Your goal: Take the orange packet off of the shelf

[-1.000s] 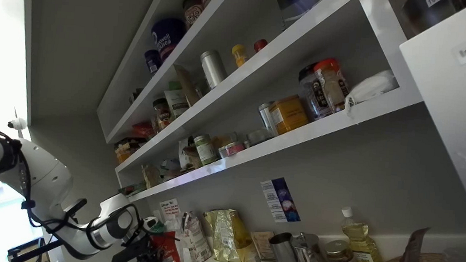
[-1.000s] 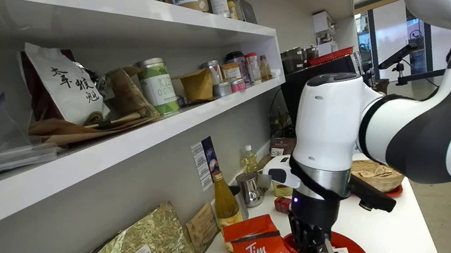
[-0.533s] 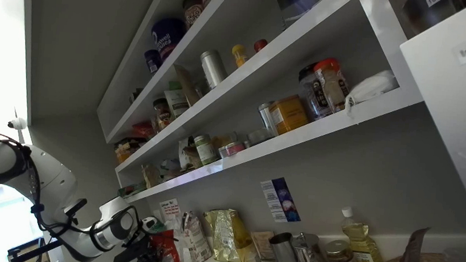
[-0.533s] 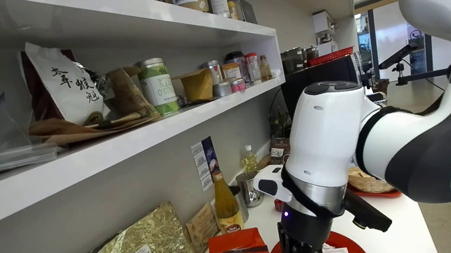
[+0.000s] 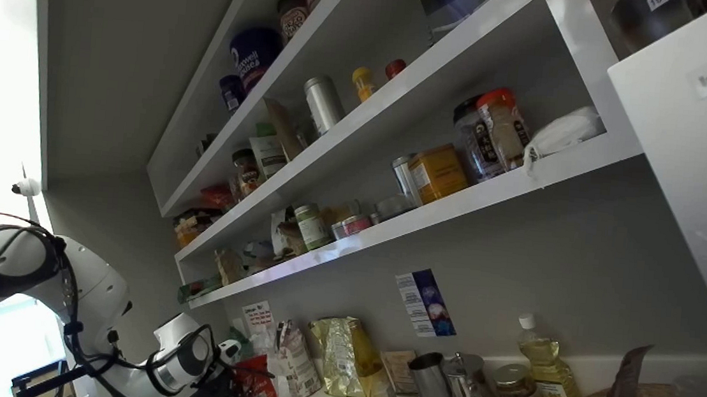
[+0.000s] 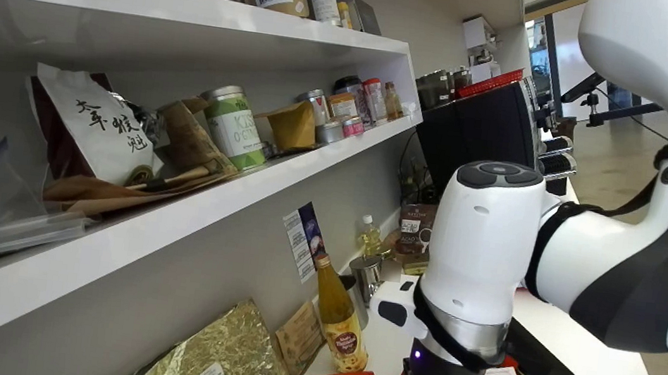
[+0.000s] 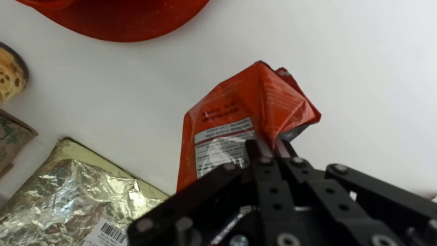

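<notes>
Orange packet [image 7: 228,116] points top-up, long axis roughly upright — fingers [image 7: 252,152] almost together, pinching its edge.

gold foil [image 7: 75,194] glints near the gripper [image 7: 271,148]; dim shelves [image 5: 415,220] hang above it; in an exterior view white glare [image 5: 1,347] burns well apart.

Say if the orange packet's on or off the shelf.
Off: the orange packet is pinched in the hand, below the shelf in both exterior views; whether it touches the countertop, cannot tell.
</notes>
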